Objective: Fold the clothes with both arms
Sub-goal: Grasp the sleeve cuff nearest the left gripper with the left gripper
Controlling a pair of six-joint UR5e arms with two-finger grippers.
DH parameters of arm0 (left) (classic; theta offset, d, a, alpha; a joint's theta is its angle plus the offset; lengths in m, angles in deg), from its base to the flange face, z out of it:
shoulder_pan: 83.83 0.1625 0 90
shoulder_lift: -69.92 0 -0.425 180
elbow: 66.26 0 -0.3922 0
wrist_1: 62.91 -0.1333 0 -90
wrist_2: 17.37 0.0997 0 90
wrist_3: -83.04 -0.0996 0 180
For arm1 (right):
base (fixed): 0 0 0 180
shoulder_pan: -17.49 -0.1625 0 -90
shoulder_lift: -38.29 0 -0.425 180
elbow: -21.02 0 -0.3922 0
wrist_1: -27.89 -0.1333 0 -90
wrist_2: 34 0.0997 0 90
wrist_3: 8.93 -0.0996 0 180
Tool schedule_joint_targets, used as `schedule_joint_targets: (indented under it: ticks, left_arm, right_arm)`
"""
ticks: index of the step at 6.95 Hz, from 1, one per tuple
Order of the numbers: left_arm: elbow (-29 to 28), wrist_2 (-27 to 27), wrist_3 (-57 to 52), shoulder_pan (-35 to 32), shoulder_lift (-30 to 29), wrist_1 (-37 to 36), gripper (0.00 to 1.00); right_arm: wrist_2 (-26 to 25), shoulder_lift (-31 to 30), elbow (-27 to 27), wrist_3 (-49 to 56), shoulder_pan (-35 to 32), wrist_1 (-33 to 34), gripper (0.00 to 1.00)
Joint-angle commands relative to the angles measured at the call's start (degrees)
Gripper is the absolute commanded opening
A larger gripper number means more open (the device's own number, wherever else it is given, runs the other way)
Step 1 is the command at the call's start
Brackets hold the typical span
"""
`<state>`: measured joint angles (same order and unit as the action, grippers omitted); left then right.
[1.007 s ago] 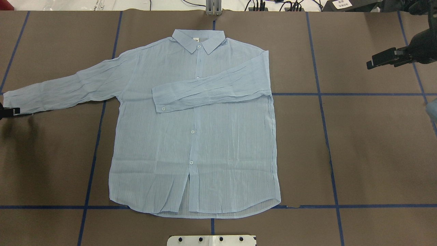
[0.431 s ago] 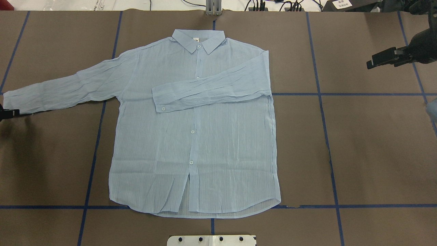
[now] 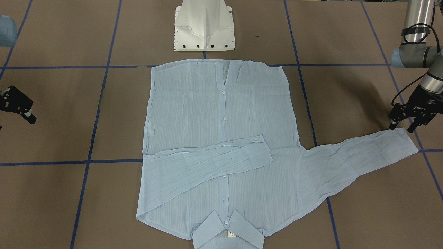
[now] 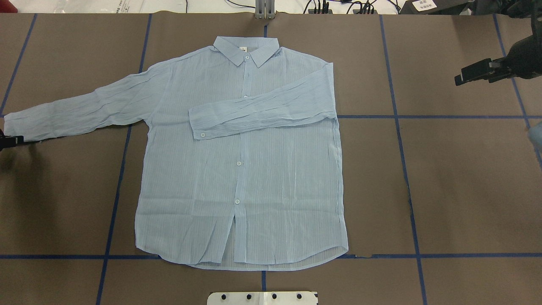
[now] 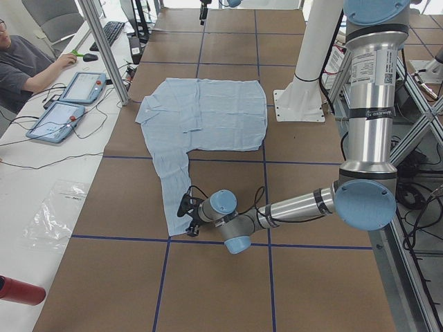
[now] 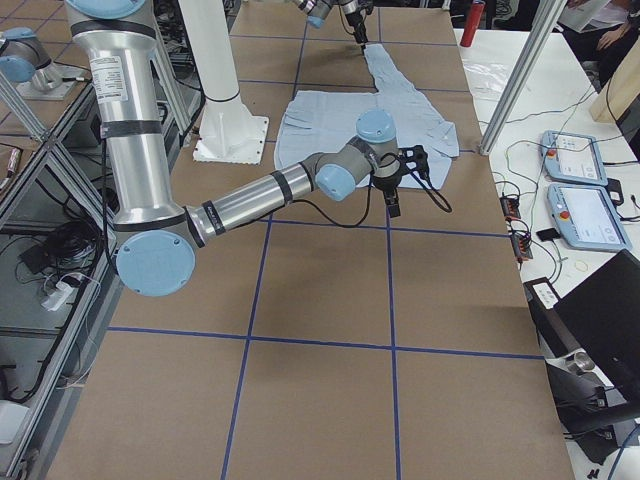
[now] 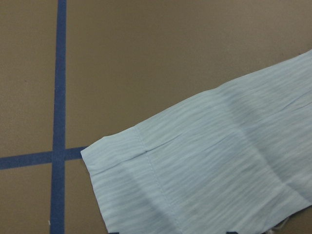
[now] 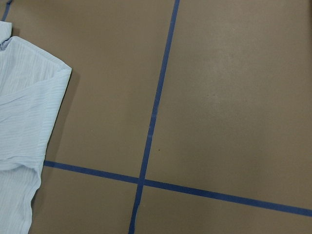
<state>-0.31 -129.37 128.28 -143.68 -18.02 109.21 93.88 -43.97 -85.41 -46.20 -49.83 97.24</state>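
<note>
The pale blue striped shirt [image 4: 241, 169] lies flat and buttoned, collar [image 4: 245, 48] at the far side. One sleeve [image 4: 262, 110] is folded across the chest. The other sleeve [image 4: 84, 106] stretches out flat toward the table's left end. My left gripper [image 3: 401, 128] stands open right at that sleeve's cuff [image 3: 403, 140], a fingertip near each side of the cuff's edge, holding nothing. The cuff [image 7: 146, 185] shows in the left wrist view. My right gripper [image 4: 461, 79] hovers open and empty, well off to the shirt's right [image 3: 29, 117].
The white pedestal base [image 3: 204, 27] stands just in front of the shirt's hem. Blue tape lines [image 4: 398, 127] cross the brown table. A person [image 5: 28, 62] sits at a side desk with teach pendants [image 5: 69, 104]. A red cylinder [image 5: 21, 290] lies beyond the table's far edge.
My left gripper has stayed beside the cuff. The shirt and the right gripper have not visibly moved.
</note>
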Motion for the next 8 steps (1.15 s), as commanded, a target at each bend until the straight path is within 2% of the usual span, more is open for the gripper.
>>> schedule_joint_targets:
  ticks: [1, 6, 7, 8]
  left_arm:
    - [0.0, 0.2, -0.1, 0.1, 0.1, 0.0, 0.75]
    - [0.0, 1.3, -0.1, 1.1, 0.1, 0.1, 0.67]
    - [0.0, 1.3, 0.0, 1.1, 0.1, 0.1, 0.60]
    - [0.0, 1.3, 0.0, 1.1, 0.2, 0.1, 0.45]
  right_arm:
    - [0.0, 0.0, 0.1, 0.0, 0.0, 0.0, 1.00]
    - [0.0, 0.1, 0.0, 0.0, 0.0, 0.0, 1.00]
    - [0.0, 0.1, 0.0, 0.0, 0.0, 0.0, 1.00]
    - [0.0, 0.2, 0.0, 0.0, 0.0, 0.0, 1.00]
